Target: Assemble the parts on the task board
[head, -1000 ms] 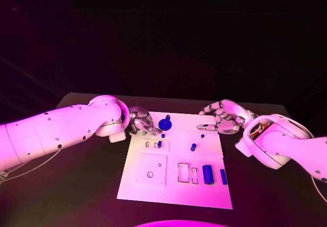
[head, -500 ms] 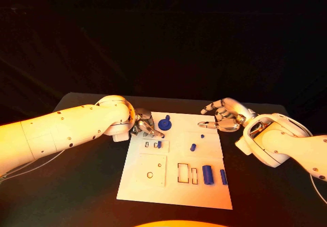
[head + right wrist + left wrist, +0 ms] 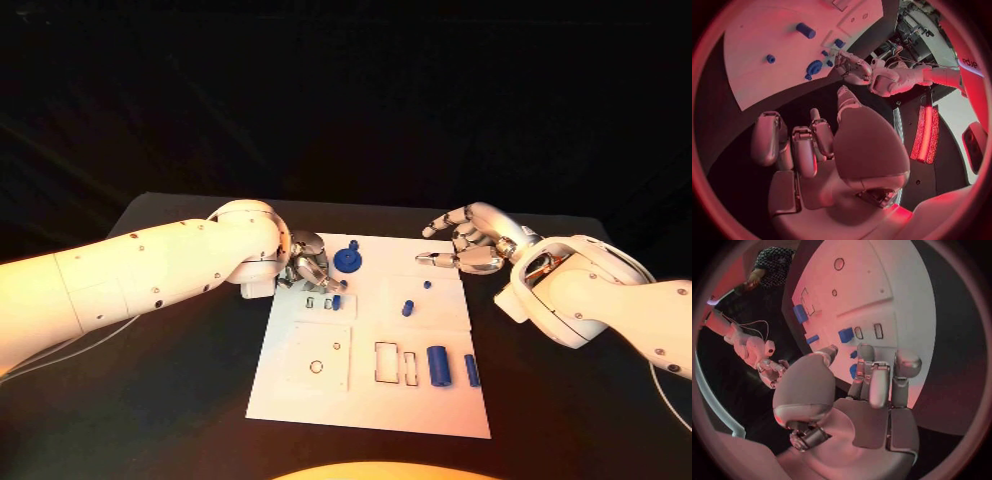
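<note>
Small blue parts lie scattered on the white task board.

A robotics lab: black table, dark backdrop, cables.

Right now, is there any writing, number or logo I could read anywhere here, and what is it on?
No text here can be read for certain.
Task board: plain white, with no words or numbers, only outlined slots and the blue parts.
White surface at the rim of the right wrist view: a few dark letters, cut off and too blurred to read.
</note>
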Robot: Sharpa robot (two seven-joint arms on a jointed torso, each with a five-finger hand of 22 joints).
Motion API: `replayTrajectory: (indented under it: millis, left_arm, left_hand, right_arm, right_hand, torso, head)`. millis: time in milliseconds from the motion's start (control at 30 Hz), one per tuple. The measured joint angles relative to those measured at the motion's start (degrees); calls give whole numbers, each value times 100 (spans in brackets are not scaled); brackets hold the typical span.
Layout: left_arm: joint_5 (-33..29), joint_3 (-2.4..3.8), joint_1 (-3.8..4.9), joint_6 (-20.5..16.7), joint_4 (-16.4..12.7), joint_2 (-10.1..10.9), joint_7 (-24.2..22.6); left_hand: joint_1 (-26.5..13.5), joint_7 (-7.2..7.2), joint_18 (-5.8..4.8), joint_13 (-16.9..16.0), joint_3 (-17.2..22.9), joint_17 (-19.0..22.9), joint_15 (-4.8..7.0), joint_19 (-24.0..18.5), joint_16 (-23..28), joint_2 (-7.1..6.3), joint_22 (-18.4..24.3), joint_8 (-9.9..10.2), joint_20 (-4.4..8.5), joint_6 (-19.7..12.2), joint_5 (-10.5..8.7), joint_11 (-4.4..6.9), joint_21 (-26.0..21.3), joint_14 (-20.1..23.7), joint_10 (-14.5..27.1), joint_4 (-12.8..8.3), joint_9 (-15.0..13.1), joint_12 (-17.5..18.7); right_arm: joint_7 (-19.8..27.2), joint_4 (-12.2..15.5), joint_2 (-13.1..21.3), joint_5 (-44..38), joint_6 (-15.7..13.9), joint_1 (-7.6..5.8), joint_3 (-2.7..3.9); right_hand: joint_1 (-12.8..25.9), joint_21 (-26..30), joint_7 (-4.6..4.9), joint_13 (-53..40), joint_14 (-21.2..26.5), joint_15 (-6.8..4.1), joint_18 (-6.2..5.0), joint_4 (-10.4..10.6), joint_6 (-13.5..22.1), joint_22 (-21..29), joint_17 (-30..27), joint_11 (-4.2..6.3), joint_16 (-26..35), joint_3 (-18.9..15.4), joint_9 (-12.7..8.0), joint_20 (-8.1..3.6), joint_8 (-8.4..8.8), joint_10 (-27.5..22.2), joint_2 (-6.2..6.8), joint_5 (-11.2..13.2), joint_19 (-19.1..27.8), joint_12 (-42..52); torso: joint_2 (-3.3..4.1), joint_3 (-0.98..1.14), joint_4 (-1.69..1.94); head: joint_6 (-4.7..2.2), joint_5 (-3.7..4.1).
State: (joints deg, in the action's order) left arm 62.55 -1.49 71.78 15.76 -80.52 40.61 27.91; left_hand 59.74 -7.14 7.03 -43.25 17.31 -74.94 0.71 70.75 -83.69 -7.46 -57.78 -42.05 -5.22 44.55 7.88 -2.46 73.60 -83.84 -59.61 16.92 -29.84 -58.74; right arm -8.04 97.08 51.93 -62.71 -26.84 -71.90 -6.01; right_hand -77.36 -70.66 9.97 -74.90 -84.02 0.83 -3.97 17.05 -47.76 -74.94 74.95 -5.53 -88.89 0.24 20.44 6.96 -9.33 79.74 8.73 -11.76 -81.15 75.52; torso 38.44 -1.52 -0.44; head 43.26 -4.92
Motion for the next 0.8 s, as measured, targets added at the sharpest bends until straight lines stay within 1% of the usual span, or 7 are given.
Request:
replayTrajectory:
  millis: [167,333,467,633,800]
  left_arm:
    - [0,-14,0,85,15,-27,12]
    - [-10,-20,-1,156,10,-41,18]
    - [-17,-22,-1,190,6,-44,20]
    - [-27,-23,-2,226,4,-56,23]
    - [-48,-25,-2,261,4,-97,24]
  left_hand:
    - [0,0,0,0,0,0,0,0,0,0,0,0,0,0,0,0,0,0,0,0,0,0]
    - [-30,0,0,5,0,0,0,20,-21,30,-24,-21,20,0,0,0,25,0,0,0,-5,0]
    - [-30,20,1,9,0,1,0,20,-21,30,-32,-21,20,-20,0,0,25,0,0,0,-5,0]
    - [-30,20,1,9,0,1,0,20,-21,30,-41,-21,20,-20,0,-1,25,0,1,0,-15,0]
    - [34,20,1,-12,0,1,0,20,-43,94,-59,-50,20,-20,0,0,46,0,1,0,-55,-28]
  right_arm:
    - [-5,-6,-12,1,-2,0,0]
    - [-7,-12,-35,1,-2,0,0]
    - [-8,-16,-49,-6,-2,0,0]
    - [-9,-30,-67,-19,-1,2,0]
    - [-11,-38,-86,-30,-1,2,0]
  right_hand:
    - [24,0,0,0,0,0,0,0,0,0,0,0,0,0,0,0,0,0,-24,0,0,0]
    - [24,0,0,0,0,0,0,0,0,1,-1,0,0,0,0,0,-20,0,-24,0,0,0]
    - [22,0,0,0,0,0,0,0,0,1,-1,0,0,0,0,0,-20,0,-22,0,0,0]
    - [22,0,0,-5,0,0,0,0,0,1,-1,0,0,0,0,0,-20,0,-22,0,0,0]
    - [22,0,0,-4,0,0,0,0,0,1,-1,0,0,0,1,0,-20,0,-22,0,0,0]
  torso:
    - [1,0,0]
    - [0,7,1]
    - [0,7,2]
    - [-4,7,4]
    - [-4,7,4]
  head:
    - [20,11]
    - [25,12]
    - [18,-14]
    - [28,-16]
    - [42,0]
